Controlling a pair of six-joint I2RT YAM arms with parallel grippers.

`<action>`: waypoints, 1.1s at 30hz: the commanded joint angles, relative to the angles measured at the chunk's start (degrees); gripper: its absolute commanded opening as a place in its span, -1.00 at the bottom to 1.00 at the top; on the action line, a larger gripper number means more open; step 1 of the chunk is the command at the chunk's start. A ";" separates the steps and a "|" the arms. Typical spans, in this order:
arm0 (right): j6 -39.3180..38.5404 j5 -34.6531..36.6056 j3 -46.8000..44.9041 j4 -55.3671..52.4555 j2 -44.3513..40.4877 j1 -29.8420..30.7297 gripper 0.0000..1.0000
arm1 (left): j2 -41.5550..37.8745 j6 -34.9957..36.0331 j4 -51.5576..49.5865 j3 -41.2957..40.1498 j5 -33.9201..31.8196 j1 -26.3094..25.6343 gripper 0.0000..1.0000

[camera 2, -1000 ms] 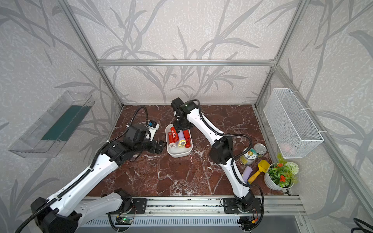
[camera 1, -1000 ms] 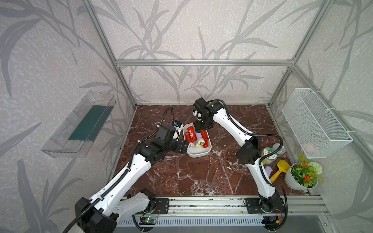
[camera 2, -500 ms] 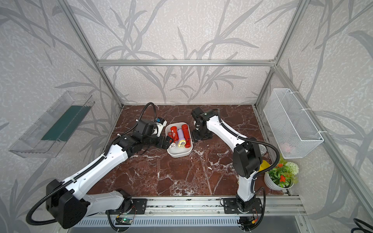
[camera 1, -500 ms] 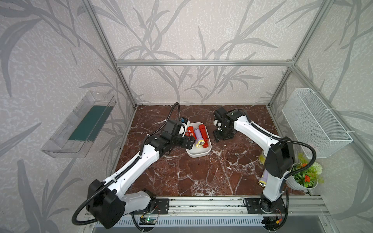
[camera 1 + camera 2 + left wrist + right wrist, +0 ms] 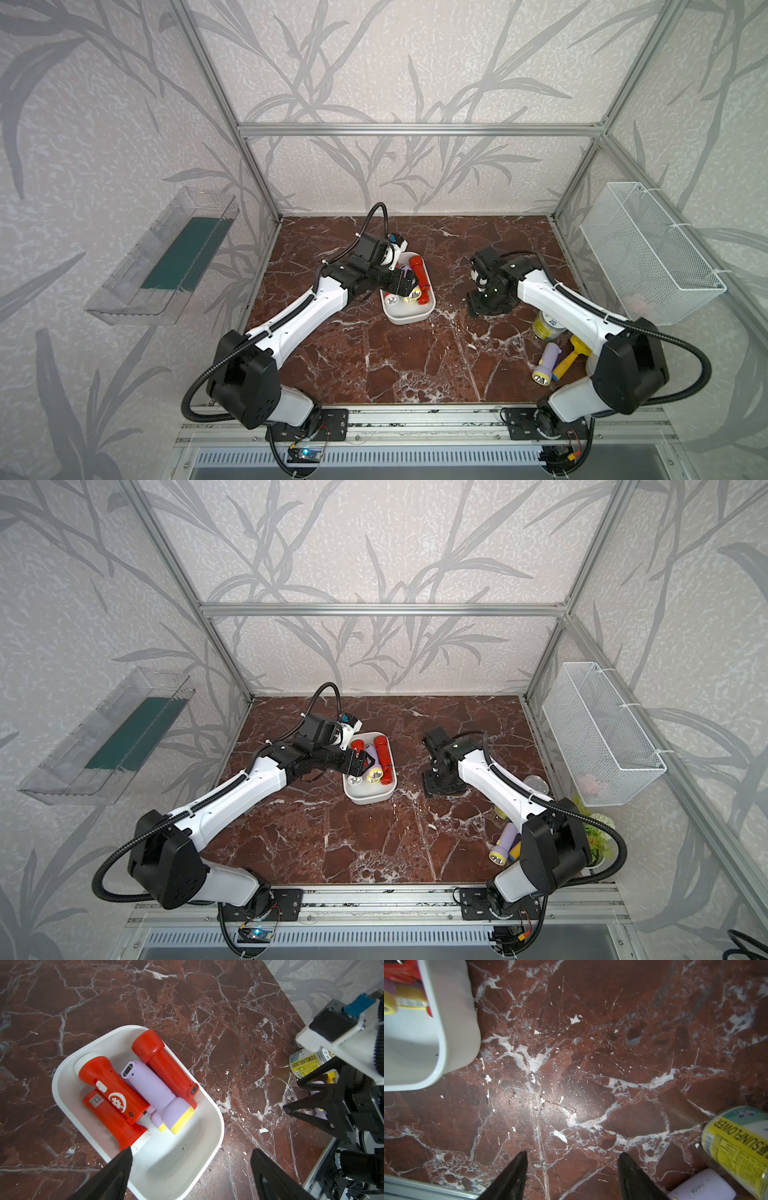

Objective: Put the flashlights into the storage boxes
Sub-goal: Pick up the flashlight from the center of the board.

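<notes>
Your rounded white tray (image 5: 178, 1159) on the veined marble desk (image 5: 207, 1022) holds glossy red, lavender flashlights (image 5: 153, 1088). Note left jaws and right jaws apart, empty.

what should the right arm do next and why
Probably swing the right hand, open and empty over the table, toward the lavender flashlight lying beside the yellow shovel and the jar. It looks like the only flashlight outside the white tray, which already holds several.

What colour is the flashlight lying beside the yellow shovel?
The flashlight is light purple with a yellowish lens; it shows best in a top view.
</notes>
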 commanded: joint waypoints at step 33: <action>-7.03 9.71 1.36 7.18 -0.59 1.01 0.98 | -18.71 -4.63 20.20 -20.16 -27.79 9.48 0.99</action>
